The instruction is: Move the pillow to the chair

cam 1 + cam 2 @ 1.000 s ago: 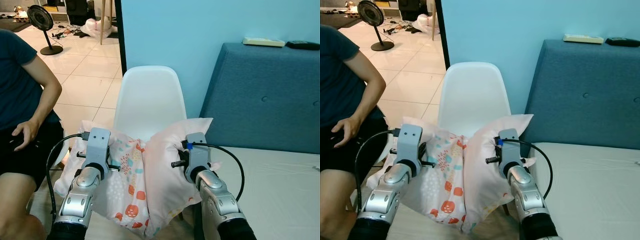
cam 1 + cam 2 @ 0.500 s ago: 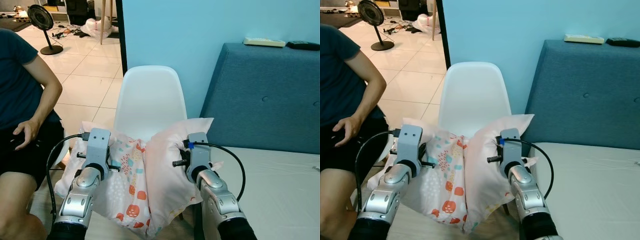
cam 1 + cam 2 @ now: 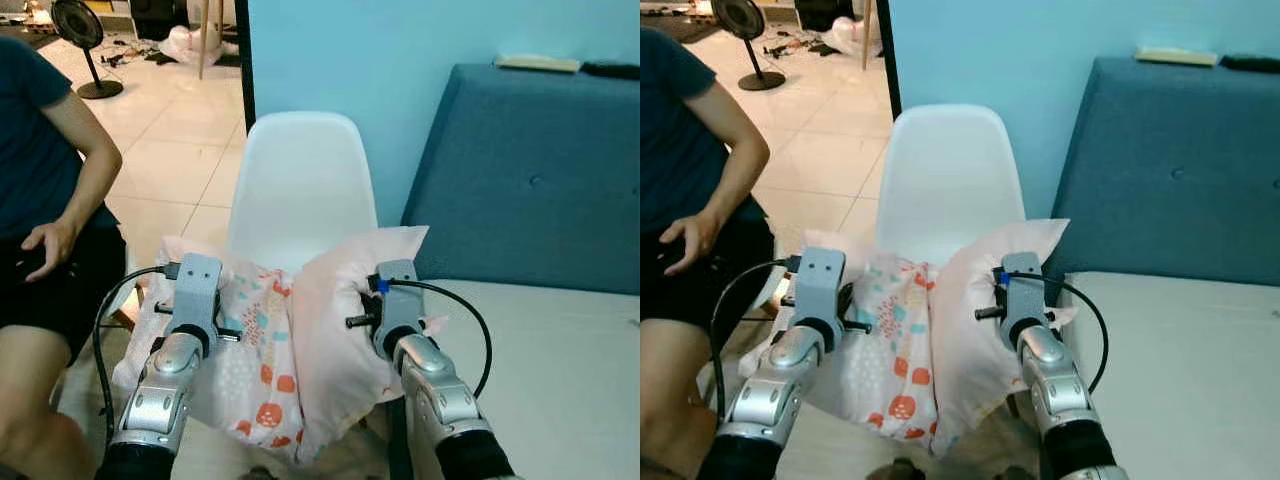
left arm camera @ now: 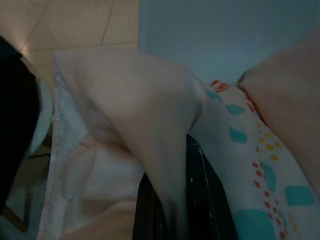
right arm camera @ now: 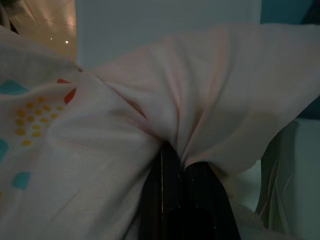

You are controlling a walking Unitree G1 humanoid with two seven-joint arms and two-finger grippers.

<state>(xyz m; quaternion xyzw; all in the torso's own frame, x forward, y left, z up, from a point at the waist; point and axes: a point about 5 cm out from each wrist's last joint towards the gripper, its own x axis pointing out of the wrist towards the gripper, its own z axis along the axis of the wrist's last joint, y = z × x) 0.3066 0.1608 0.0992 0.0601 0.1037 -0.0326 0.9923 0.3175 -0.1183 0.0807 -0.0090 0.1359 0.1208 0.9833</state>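
Observation:
A pale pink pillow [image 3: 300, 330] with orange and teal prints hangs folded between my two arms, just in front of the white plastic chair [image 3: 300, 180]. My left gripper [image 4: 172, 200] is shut on the pillow's left edge, its black fingers pinching the fabric in the left wrist view. On the pillow's right side my right gripper [image 5: 177, 172] is also shut, with cloth bunched between its black fingers. The pillow's lower part sags over the chair's seat, which is hidden beneath it.
A person in a dark shirt [image 3: 45, 200] sits close on the left, a hand on their thigh. A blue sofa [image 3: 530, 180] with a pale cushion [image 3: 540, 370] stands at right. A light blue wall rises behind the chair. A fan [image 3: 78, 30] stands on the tiled floor.
The camera has dipped and come slightly closer, so the chair and sofa sit higher in view. Both grippers still hold the pillow in much the same place.

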